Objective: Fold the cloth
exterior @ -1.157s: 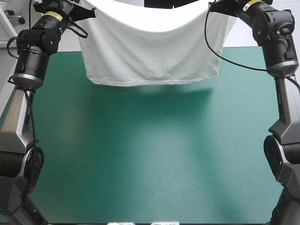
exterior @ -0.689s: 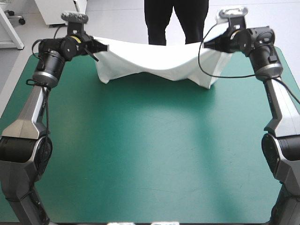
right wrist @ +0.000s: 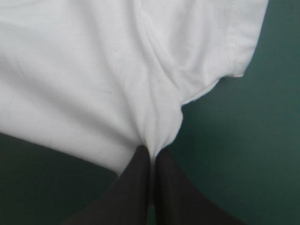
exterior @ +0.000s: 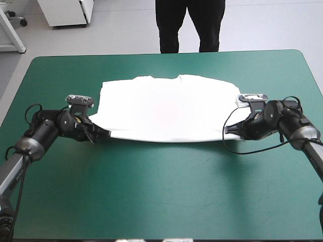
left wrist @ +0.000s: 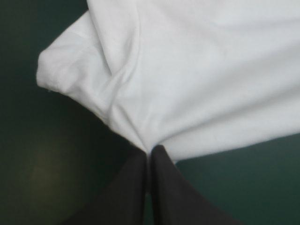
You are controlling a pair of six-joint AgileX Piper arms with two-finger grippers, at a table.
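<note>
The teal-green table cover (exterior: 161, 191) bears one item. A white short-sleeved fabric T-shirt (exterior: 169, 108) is being laid down just toward 12 o'clock from the table's centre, with its hem at the 12 o'clock edge. The left gripper (exterior: 103, 134), with two broad black fins, lies low at the shirt's 8 o'clock corner. Its fingers are pressed together on the cloth, which creases into the pinch. The right gripper (exterior: 228, 132) lies at the 4 o'clock corner, likewise clamped on a gathered fold of the T-shirt. Both wrists are still above the cover.
</note>
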